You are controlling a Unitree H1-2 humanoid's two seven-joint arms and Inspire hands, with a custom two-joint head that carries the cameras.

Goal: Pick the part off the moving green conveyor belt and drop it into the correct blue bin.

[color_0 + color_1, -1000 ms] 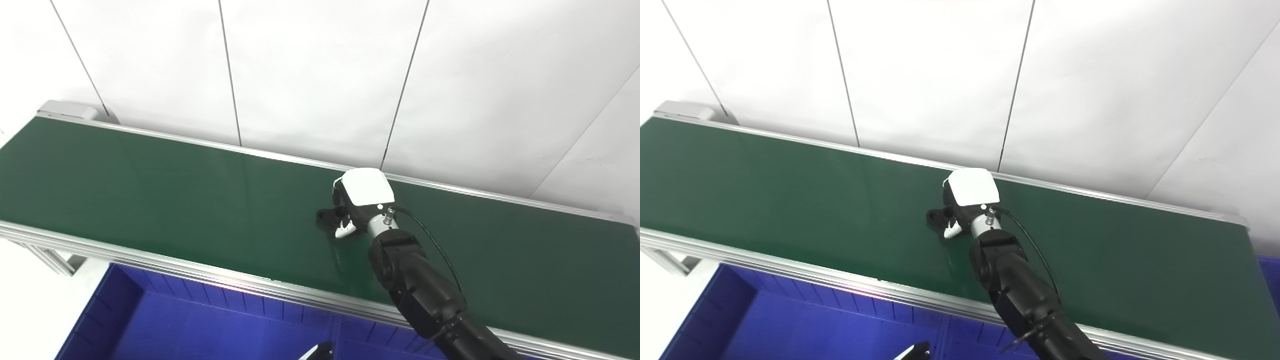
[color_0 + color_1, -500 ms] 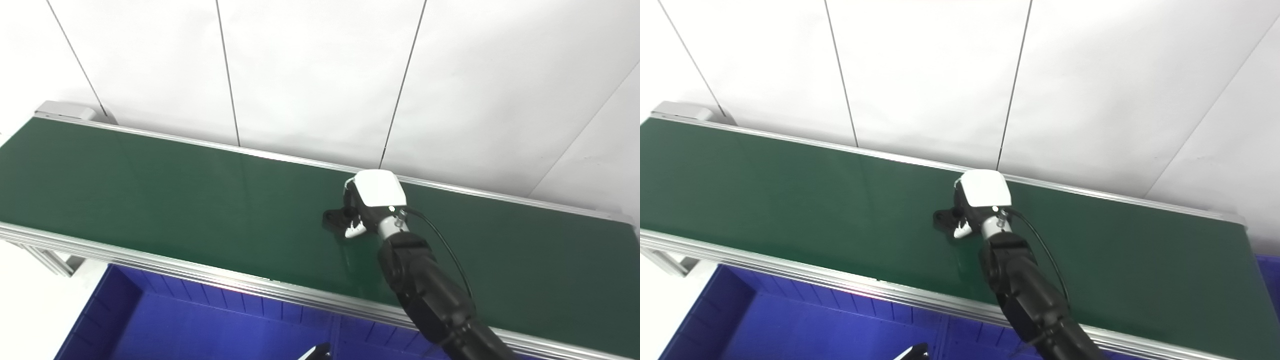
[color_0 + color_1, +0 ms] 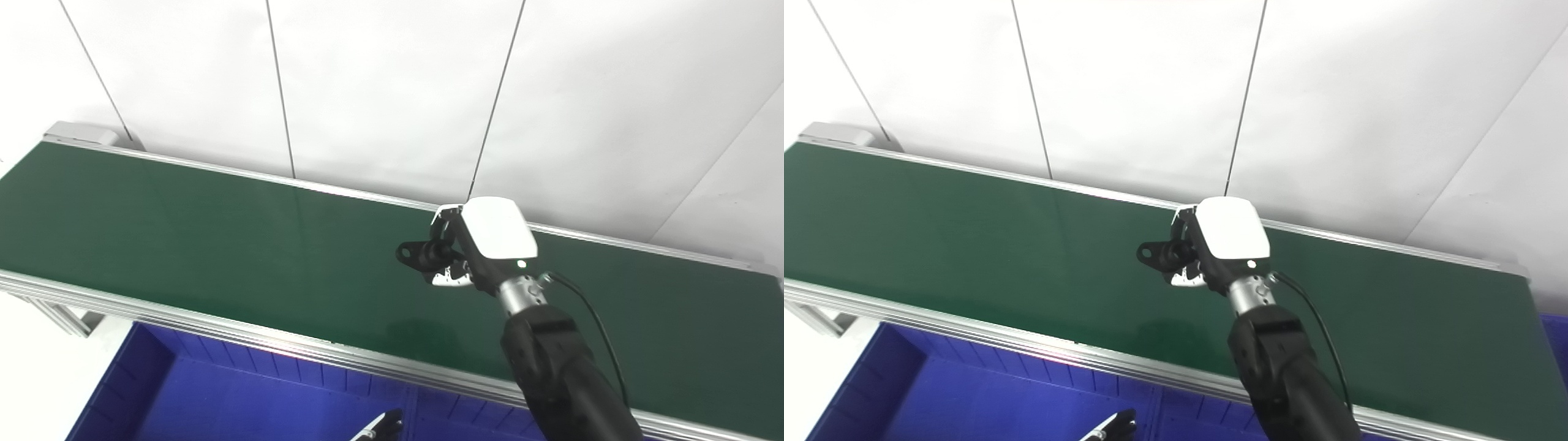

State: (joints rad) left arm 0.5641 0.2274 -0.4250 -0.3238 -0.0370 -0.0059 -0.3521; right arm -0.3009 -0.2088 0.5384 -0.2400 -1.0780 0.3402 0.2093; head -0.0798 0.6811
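A small black part (image 3: 421,253) with a ring-shaped end sticks out to the left of my right hand (image 3: 481,245), which is shut on it and holds it above the green conveyor belt (image 3: 214,245). The same part shows in the right eye view (image 3: 1160,253) with the right hand (image 3: 1222,245). The hand's white back faces the camera and hides most of its fingers. Only a fingertip of my left hand (image 3: 378,425) shows at the bottom edge, over the blue bin (image 3: 202,392).
The belt runs from upper left to lower right, with aluminium rails (image 3: 245,334) along both edges. The blue bin lies below the near rail. A second bin's blue corner (image 3: 1557,343) shows at the far right. White wall panels stand behind.
My right hand has risen off the belt with the black part in it and shifted right. The left fingertip has risen slightly at the bottom edge.
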